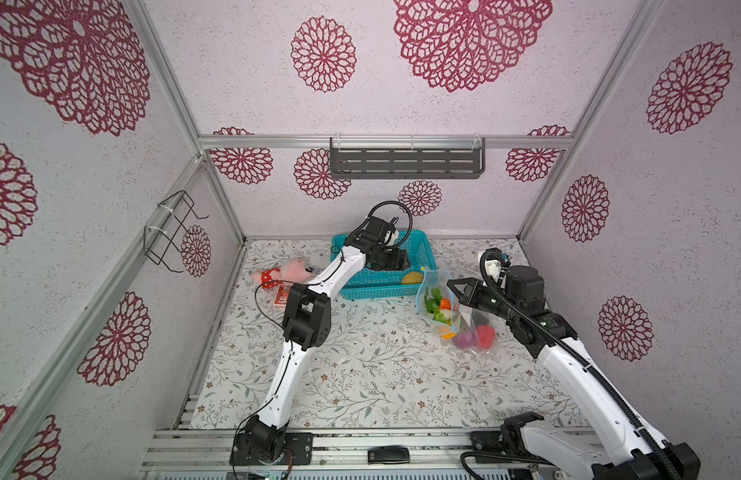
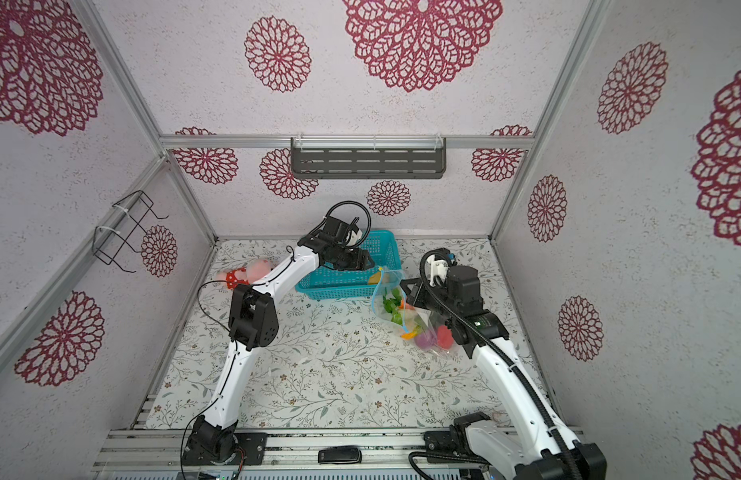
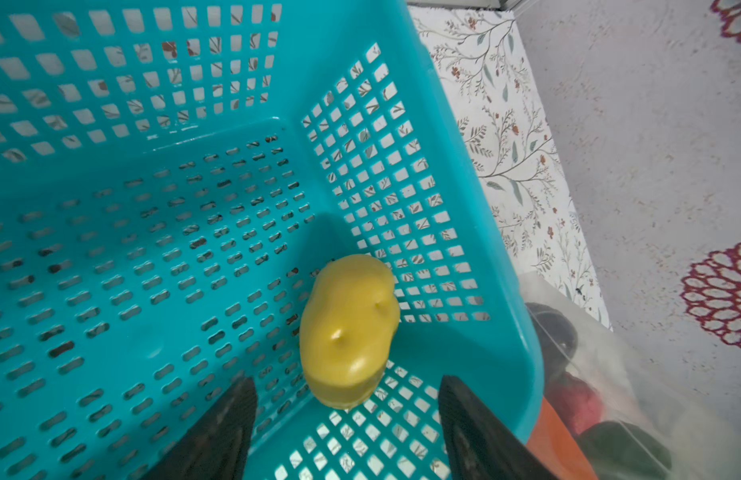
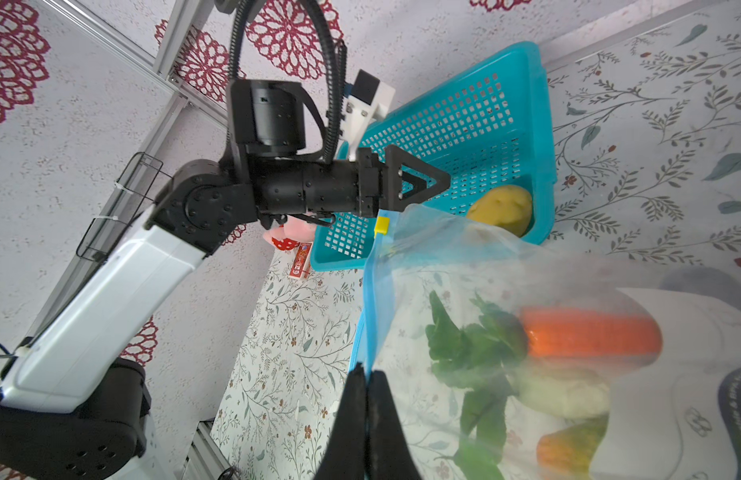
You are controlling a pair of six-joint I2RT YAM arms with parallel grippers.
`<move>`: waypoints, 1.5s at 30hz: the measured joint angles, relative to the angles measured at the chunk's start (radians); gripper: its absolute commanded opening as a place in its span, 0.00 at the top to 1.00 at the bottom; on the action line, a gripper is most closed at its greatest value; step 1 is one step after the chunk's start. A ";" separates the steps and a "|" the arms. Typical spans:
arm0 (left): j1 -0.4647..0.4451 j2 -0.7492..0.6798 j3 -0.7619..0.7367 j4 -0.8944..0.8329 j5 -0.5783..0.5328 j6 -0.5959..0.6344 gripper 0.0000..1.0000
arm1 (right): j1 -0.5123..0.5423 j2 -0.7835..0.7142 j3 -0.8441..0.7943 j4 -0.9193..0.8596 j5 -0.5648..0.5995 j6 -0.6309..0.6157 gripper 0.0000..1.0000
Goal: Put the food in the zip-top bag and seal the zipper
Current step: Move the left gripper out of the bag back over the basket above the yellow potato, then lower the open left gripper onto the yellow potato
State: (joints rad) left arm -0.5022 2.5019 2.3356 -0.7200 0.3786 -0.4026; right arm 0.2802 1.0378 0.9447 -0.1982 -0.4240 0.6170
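- Hovering over the basket (image 3: pixel 456 137) corner, your left gripper (image 3: pixel 345 381) gapes wide and empty, the yellow potato (image 3: pixel 348 332) just ahead by two walls
- Your right gripper (image 4: pixel 366 376) is clamped tight on the zipper (image 4: pixel 370 291), with the zip-top bag (image 4: pixel 464 257) just beside the basket

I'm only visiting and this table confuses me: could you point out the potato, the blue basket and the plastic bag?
potato (image 3: pixel 348 332): left wrist view, middle of its yellow top.
basket (image 1: pixel 377 293): a top view, its near mesh wall.
bag (image 4: pixel 464 257): right wrist view, its clear crinkled plastic wall.
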 measured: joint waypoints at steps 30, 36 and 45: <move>-0.081 0.163 0.125 -0.014 -0.109 0.169 0.14 | -0.030 0.040 0.071 -0.032 -0.026 -0.025 0.99; -0.097 0.165 0.148 -0.045 -0.170 0.200 0.21 | -0.038 0.040 0.071 -0.031 -0.032 -0.025 0.99; -0.096 0.163 0.148 -0.059 -0.216 0.220 0.34 | -0.046 0.040 0.071 -0.031 -0.051 -0.025 0.99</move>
State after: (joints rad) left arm -0.5980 2.6652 2.4840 -0.7792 0.1631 -0.1822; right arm 0.2340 1.0782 1.0153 -0.2291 -0.4751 0.5919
